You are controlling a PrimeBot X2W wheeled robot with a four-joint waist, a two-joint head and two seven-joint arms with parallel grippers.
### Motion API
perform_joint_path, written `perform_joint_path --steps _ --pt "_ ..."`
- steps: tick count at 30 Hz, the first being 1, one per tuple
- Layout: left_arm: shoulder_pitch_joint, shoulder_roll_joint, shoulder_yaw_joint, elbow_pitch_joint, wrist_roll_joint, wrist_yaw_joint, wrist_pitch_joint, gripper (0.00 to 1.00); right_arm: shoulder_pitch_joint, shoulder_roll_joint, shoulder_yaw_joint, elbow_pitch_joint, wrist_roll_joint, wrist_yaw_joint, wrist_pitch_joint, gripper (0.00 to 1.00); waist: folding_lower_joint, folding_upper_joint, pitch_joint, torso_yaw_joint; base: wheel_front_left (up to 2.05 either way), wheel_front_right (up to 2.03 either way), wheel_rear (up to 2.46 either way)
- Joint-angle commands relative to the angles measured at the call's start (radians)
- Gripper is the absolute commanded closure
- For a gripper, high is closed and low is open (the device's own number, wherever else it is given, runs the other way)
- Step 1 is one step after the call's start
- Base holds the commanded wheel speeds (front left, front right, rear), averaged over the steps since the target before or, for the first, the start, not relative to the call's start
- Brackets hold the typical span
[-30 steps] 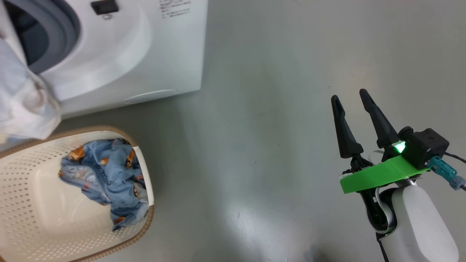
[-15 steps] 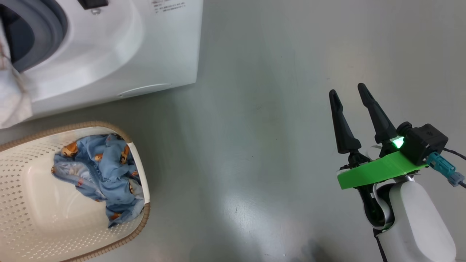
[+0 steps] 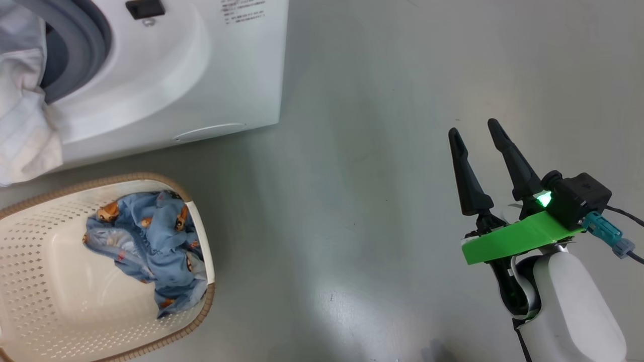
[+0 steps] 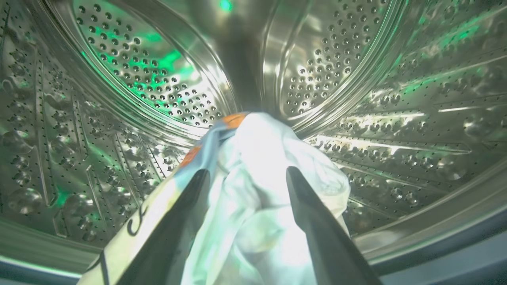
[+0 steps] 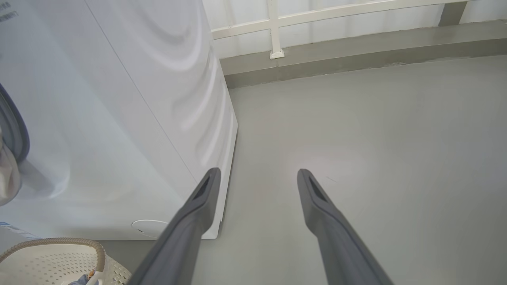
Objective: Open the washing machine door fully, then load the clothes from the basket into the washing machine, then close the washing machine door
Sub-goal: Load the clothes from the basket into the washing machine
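My left gripper [image 4: 247, 172] is open deep inside the steel drum of the washing machine [image 3: 201, 75]. A pale white garment with a blue and orange piece [image 4: 253, 190] lies bunched between and ahead of its fingers. In the head view that white cloth [image 3: 22, 125] hangs out over the grey door seal at the far left. Blue clothes with orange prints [image 3: 151, 241] lie in the cream basket [image 3: 204, 311] on the floor below the machine. My right gripper [image 3: 472, 127] is open and empty above bare floor, well to the right. The washing machine door is out of view.
The grey floor [image 3: 352, 176] stretches between the machine and my right arm. The right wrist view shows the machine's white side [image 5: 119, 118], the basket's rim [image 5: 51, 241] at bottom left, and a low kerb with a white railing [image 5: 317, 51] behind.
My left gripper has opened off the pale garment. The head camera swayed a little, and the cloth now hangs from the drum's mouth. My right arm has hardly moved.
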Motion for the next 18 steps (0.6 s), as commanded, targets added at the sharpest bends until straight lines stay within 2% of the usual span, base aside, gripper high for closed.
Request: perform_joint_path --steps 1,10,18 --pt "-0.034 0.054 -0.009 0.006 -0.011 -0.002 -0.005 0.0 0.022 0.005 0.024 -0.017 -0.001 0.001 -0.008 0.0 0.0 -0.0001 -0.004 0.003 0.0 0.0 0.0" --pt "-0.052 0.06 -0.053 0.042 -0.06 -0.002 -0.005 0.0 0.021 0.0 0.025 -0.018 0.002 0.001 -0.008 0.0 0.0 -0.0001 -0.007 0.002 0.0 0.0 0.0" --pt "0.003 0.06 -0.032 -0.048 -0.086 -0.002 -0.005 0.0 0.019 -0.004 0.017 -0.019 0.0 0.001 -0.008 0.0 0.0 -0.0001 -0.014 0.006 0.0 0.0 0.0"
